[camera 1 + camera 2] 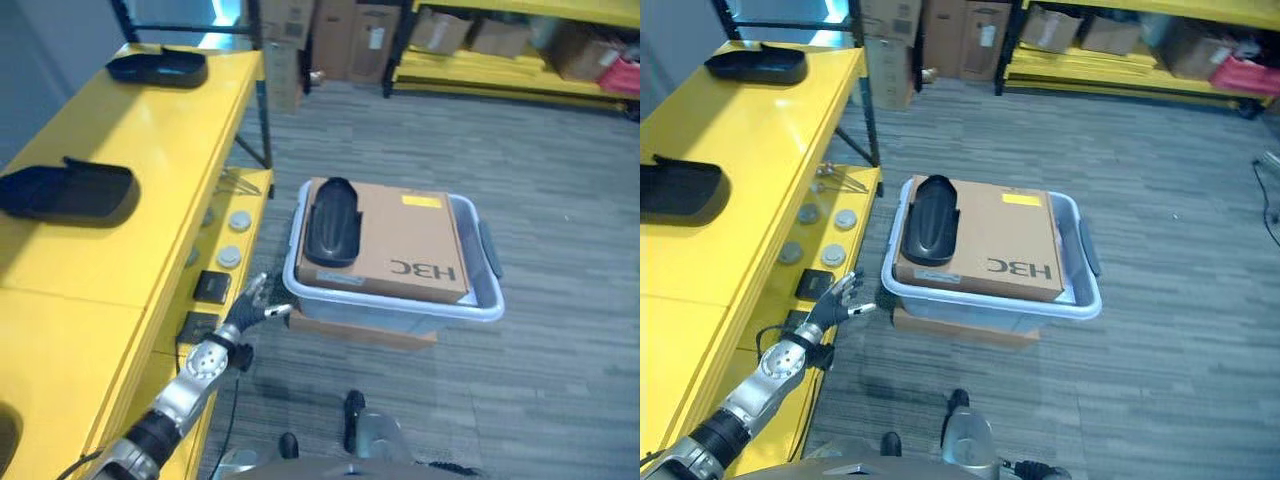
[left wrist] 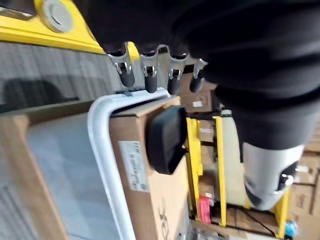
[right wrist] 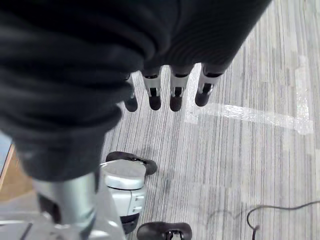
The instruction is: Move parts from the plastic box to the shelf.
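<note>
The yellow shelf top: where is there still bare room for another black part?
On the yellow shelf, the stretch between the far black part and the near black part is bare, and so is the area nearer than that one. The lower ledge with round discs looks crowded.

Not much can really be read here, tbh. Big dark letters (image 1: 425, 270) are printed on the lid of the cardboard box (image 1: 400, 240) sitting in the plastic box (image 1: 488, 305), toward the lid's 5 o'clock corner. They're seen upside down from the head views, so nothing sure can be made out. A small yellow label (image 1: 421, 201) is stuck at about 1 o'clock on the same lid, print too tiny. A white label (image 2: 134, 165) is seen on the box's edge at about 7 o'clock, text blurred. White stickers on the far cartons (image 1: 375, 38) at 12 o'clock can't be read either.
</note>
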{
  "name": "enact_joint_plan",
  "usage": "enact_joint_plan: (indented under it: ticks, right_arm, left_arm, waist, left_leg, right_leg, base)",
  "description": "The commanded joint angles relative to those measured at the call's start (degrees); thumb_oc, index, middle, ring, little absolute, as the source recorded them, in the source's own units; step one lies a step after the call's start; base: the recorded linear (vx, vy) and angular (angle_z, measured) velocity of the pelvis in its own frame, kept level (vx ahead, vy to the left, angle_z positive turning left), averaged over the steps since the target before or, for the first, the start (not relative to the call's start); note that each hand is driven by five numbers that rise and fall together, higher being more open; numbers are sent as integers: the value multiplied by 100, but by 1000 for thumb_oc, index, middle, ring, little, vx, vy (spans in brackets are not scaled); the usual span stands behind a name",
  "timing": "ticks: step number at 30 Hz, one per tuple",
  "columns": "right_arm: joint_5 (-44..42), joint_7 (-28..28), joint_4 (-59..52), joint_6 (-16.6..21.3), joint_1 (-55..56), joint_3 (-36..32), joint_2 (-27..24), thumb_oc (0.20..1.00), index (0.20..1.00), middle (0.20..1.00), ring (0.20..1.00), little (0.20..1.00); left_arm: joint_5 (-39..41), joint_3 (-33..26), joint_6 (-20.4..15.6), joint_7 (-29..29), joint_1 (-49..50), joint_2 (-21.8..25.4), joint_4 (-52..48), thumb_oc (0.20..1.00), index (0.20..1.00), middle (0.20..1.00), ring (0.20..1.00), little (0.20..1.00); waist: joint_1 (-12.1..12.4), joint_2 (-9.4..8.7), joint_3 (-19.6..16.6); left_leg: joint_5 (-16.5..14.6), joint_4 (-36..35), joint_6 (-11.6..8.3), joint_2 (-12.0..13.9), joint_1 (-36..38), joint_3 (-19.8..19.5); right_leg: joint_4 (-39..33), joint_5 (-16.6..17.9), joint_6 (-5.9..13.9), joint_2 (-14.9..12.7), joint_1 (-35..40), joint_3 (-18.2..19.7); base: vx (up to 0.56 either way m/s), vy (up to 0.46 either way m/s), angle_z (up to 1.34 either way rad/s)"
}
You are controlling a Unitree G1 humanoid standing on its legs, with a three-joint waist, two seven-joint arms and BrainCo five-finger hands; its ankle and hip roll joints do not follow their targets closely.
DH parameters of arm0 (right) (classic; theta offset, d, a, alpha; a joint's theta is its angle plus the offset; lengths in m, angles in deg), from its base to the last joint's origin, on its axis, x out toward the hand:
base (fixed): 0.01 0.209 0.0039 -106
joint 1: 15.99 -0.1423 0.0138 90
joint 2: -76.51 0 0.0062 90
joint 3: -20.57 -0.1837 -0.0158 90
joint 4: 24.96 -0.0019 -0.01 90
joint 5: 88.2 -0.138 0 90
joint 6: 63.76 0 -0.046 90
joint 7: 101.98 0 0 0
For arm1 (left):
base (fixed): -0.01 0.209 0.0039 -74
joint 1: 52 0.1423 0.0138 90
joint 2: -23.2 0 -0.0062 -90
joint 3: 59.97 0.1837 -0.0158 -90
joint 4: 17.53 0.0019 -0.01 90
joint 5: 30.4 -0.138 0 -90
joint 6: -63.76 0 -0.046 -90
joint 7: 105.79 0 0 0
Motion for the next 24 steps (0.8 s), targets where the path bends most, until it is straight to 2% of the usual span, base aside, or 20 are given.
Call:
enact_joint_plan:
  ticks: [1, 3, 4, 6, 13, 15, 16, 17, 18, 20, 21, 22, 23, 24]
  right_arm:
    - [-197, -269, -95, 173, 19, 95, 163, 1000, 1000, 1000, 1000, 1000]
    - [-196, -345, -58, 319, 28, 130, 162, 1000, 1000, 1000, 1000, 1000]
    - [-147, -401, -88, 587, -11, 153, 135, 1000, 1000, 1000, 1000, 1000]
    - [-213, -403, -238, 835, -74, 187, 48, 1000, 1000, 1000, 1000, 1000]
    - [-601, -427, -694, 934, -94, 130, -156, 1000, 1000, 1000, 1000, 1000]
    - [-624, -431, -762, 1056, -154, 150, -214, 1000, 1000, 1000, 1000, 1000]
    - [-665, -430, -801, 1180, -205, 150, -251, 1000, 1000, 1000, 1000, 1000]
    - [-684, -417, -807, 1216, -216, 149, -258, 1000, 1000, 1000, 1000, 1000]
    - [-721, -450, -937, 1289, -289, 167, -307, 1000, 1000, 1000, 1000, 1000]
    - [-660, -576, -1132, 1532, -343, 206, -372, 1000, 1000, 1000, 1000, 1000]
    - [-631, -680, -1353, 1668, -351, 259, -444, 1000, 1000, 1000, 1000, 1000]
    - [-495, -783, -1549, 1840, -368, 254, -511, 1000, 1000, 1000, 1000, 1000]
    - [-389, -849, -1632, 1983, -373, 242, -539, 1000, 1000, 1000, 1000, 1000]
    - [-411, -1064, -2229, 2067, -450, 236, -656, 1000, 1000, 1000, 1000, 1000]
  left_arm:
    - [-416, 179, -162, 56, 9, -45, 142, 1000, 1000, 1000, 1000, 1000]
    - [-614, 196, -136, 204, 41, -135, 468, 1000, 1000, 1000, 1000, 1000]
    - [-735, 159, -208, 314, 72, -176, 780, 1000, 1000, 1000, 1000, 1000]
    - [-836, 61, -218, 381, 27, -191, 1162, 1000, 1000, 1000, 1000, 1000]
    - [-965, -63, 43, 310, -33, -213, 1759, 1000, 1000, 1000, 1000, 1000]
    - [-823, -139, 222, 364, 8, -323, 2258, 1000, 1000, 1000, 1000, 1000]
    - [-775, -193, 201, 365, 5, -387, 2504, 1000, 1000, 1000, 1000, 1000]
    - [-762, -202, 220, 378, 3, -399, 2540, 1000, 1000, 1000, 1000, 1000]
    - [-781, -278, 194, 419, 1, -475, 2801, 1000, 1000, 1000, 1000, 1000]
    - [-808, -386, 213, 432, 28, -557, 3049, 1000, 1000, 1000, 1000, 1000]
    - [-762, -554, 175, 382, 82, -626, 3264, 1000, 1000, 1000, 1000, 1000]
    - [-729, -689, 162, 315, 112, -671, 3409, 1000, 1000, 1000, 1000, 1000]
    - [-712, -735, 179, 287, 123, -690, 3452, 1000, 1000, 1000, 1000, 1000]
    - [-817, -811, 188, 193, 197, -743, 3512, 1000, 1000, 1000, 1000, 1000]
  waist:
    - [9, -124, -18]
    - [27, -182, -6]
    - [22, -202, 43]
    - [2, -221, 116]
    - [-102, -239, 69]
    - [-153, -250, 17]
    - [-171, -260, 37]
    - [-175, -260, 40]
    - [-186, -294, 89]
    - [-183, -314, 170]
    - [-146, -284, 311]
    - [-136, -241, 346]
    - [-138, -208, 361]
    - [-130, -116, 353]
  left_leg:
    - [159, -731, -96, 231, -117, 105]
    - [140, -721, -162, 235, -148, 235]
    - [190, -755, -211, 275, -166, 311]
    - [257, -842, -244, 323, -183, 396]
    - [312, -899, -341, 466, -142, 456]
    - [178, -430, -356, 525, -221, 408]
    - [60, -71, -334, 532, -320, 410]
    - [35, -7, -330, 533, -343, 410]
    - [-66, 563, -319, 539, -521, 438]
    - [126, 1557, -402, 658, -1003, 398]
    - [606, 2803, -555, 699, -1755, 192]
    - [883, 3132, -651, 713, -2133, 130]
    - [949, 3183, -685, 736, -2216, 115]
    - [1078, 2025, -766, 926, -1975, 378]
  right_leg:
    - [-1165, -67, 0, 149, 677, 100]
    - [-1605, 116, 52, 138, 792, 64]
    - [-1734, 224, 81, 157, 796, 86]
    - [-1831, 255, 75, 222, 827, 95]
    - [-1808, 75, -45, 373, 916, 72]
    - [-1600, -60, -175, 406, 904, 134]
    - [-1489, -107, -240, 390, 876, 135]
    - [-1469, -115, -252, 387, 870, 134]
    - [-1368, -145, -346, 362, 866, 131]
    - [-1234, -224, -481, 371, 885, 160]
    - [-1136, -291, -621, 467, 1002, 303]
    - [-1139, -312, -683, 537, 1099, 372]
    - [-1163, -318, -698, 573, 1153, 384]
    - [-1291, -394, -606, 582, 1345, 331]
  base:
    - [43, -164, 40]
    - [26, -154, 3]
    - [-26, -192, -25]
    - [-50, -168, -35]
    - [4, -155, -2]
    - [49, -197, -2]
    - [14, -128, 2]
    - [9, -127, 1]
    - [9, -135, -5]
    - [28, -152, 4]
    - [99, -104, 4]
    - [127, -71, -8]
    - [236, 107, -21]
    - [247, 201, -28]
